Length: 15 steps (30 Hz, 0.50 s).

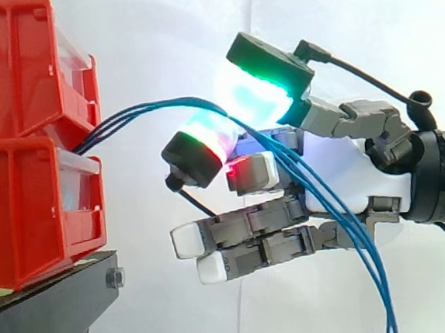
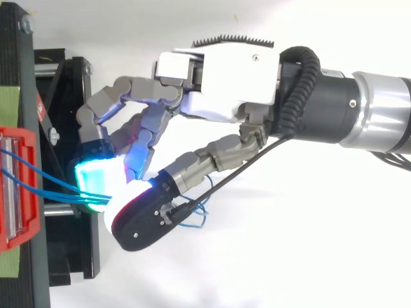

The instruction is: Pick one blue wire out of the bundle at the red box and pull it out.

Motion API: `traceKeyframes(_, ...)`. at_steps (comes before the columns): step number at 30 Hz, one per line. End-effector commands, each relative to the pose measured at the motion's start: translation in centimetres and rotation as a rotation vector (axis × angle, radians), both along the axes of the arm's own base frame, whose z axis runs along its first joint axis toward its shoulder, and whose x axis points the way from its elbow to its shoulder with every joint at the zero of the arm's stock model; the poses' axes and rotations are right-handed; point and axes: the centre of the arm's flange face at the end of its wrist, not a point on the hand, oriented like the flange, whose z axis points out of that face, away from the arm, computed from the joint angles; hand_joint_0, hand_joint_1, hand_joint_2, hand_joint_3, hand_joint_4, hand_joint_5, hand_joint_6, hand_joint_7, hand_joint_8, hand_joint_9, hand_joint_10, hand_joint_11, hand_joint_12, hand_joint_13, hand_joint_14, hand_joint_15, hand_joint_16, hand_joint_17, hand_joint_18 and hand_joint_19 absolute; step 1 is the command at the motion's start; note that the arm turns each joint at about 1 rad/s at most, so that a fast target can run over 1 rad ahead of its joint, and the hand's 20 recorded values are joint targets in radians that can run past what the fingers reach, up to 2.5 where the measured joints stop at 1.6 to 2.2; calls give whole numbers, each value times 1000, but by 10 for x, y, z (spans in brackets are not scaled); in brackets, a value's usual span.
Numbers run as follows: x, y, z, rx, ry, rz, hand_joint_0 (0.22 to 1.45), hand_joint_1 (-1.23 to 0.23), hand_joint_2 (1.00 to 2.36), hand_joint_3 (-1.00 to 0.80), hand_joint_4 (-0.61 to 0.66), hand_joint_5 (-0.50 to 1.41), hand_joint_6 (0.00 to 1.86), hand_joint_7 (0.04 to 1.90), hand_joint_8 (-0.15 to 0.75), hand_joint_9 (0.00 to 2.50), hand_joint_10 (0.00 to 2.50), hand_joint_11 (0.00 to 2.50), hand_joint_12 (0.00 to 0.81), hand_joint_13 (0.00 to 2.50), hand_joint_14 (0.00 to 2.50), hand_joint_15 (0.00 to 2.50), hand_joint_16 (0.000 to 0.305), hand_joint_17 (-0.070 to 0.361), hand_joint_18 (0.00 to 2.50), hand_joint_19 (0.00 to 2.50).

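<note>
Three thin blue wires (image 1: 155, 108) leave the gap between the two stacked red bins (image 1: 24, 215) and arc right. They then drop past the palm toward the bottom edge. My hand (image 1: 341, 179) reaches in from the right. The thumb with a green-cyan glowing pad (image 1: 258, 81) and a finger with a red-green pad (image 1: 201, 146) close on the wires from above and below. I cannot tell how many wires lie between the pads. The lower fingers (image 1: 236, 231) stay straight under the wires. From above, the blue wires (image 2: 58, 190) run from the red bin (image 2: 19, 138) into the pinch on my hand (image 2: 218, 83).
The bins rest on a black stand (image 1: 48, 314) at the left, with its frame (image 2: 70, 96) under the fingers in the top view. A slack loop of blue wire (image 2: 192, 219) hangs below the thumb. A white curtain lies behind.
</note>
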Motion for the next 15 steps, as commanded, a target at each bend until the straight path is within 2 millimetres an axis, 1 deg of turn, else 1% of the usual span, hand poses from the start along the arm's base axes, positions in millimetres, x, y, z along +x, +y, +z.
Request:
traceKeyframes(1,0,-1,0,0,0,-1,651,-827,1013,-309,71,-149,914,1142,251,1187,24,860,363,747,19,480,51,116,555,453)
traceKeyframes(3,0,-1,0,0,0,-1,700,-905,1015,-277,23,-174,935,1128,238,1093,22,870,360,715,20,465,52,116,547,414)
traceKeyframes(5,0,-1,0,0,0,-1,721,-928,1015,-276,21,-184,941,1109,234,1054,25,860,359,689,18,462,52,116,537,408)
traceKeyframes(6,0,-1,0,0,0,-1,730,-931,1013,-302,48,-193,942,1081,231,1030,21,861,360,679,18,455,52,117,534,401)
traceKeyframes(8,0,-1,0,0,0,-1,737,-937,1013,-322,60,-196,943,1052,229,1015,23,852,358,673,18,454,52,117,532,402)
traceKeyframes(9,0,-1,0,0,0,-1,745,-933,1010,-361,70,-197,942,1023,228,1011,23,850,357,669,20,447,52,117,531,400)
traceKeyframes(12,0,-1,-1,1,1,0,727,-929,1007,-415,96,-194,938,980,231,1019,22,851,358,671,19,448,52,116,530,403)
traceKeyframes(13,0,-1,0,0,0,-1,728,-928,1006,-423,98,-194,938,982,231,1022,23,855,360,672,18,444,52,116,531,407)
traceKeyframes(15,0,-1,0,1,0,0,682,-879,1003,-454,104,-181,923,1022,239,1061,23,848,360,680,18,454,52,116,526,424)
